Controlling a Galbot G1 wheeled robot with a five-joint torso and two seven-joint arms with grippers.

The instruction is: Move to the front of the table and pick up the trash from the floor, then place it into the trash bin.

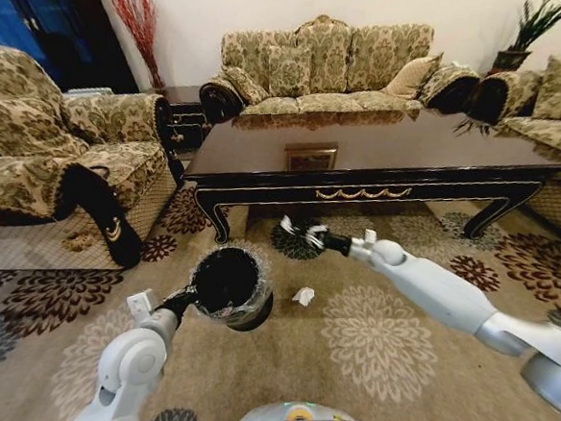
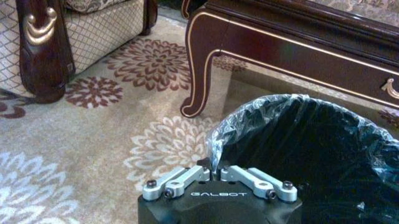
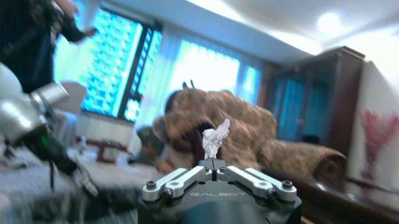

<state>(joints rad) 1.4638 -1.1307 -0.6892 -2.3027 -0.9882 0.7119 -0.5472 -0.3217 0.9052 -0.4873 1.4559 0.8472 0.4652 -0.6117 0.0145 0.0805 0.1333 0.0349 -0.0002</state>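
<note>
Pinching crumpled white paper wad (image 3: 215, 136) – right hand (image 3: 214, 160)

Pretty ornate living room around me. The carpet (image 1: 368, 358) is beige-brown with big flower medallions, pale ones and dark maroon ones, and it runs under everything. At 12 o'clock a three-seat sofa (image 1: 328, 67) in gold-green floral fabric with dark carved arms sits against a plain cream wall (image 1: 247, 6). A matching armchair (image 1: 55, 149) is over at 10 o'clock, and another matching seat (image 1: 543, 115) at 2 o'clock. Between armchair and sofa there's a small dark corner table (image 1: 185, 116) with red dried branches (image 1: 141, 28) behind it. A potted green plant (image 1: 533, 29) stands at 1 o'clock. Tall bright windows (image 3: 187, 79) with sheer curtains let in bluish daylight, next to a dark wood cabinet (image 3: 324, 98).
</note>
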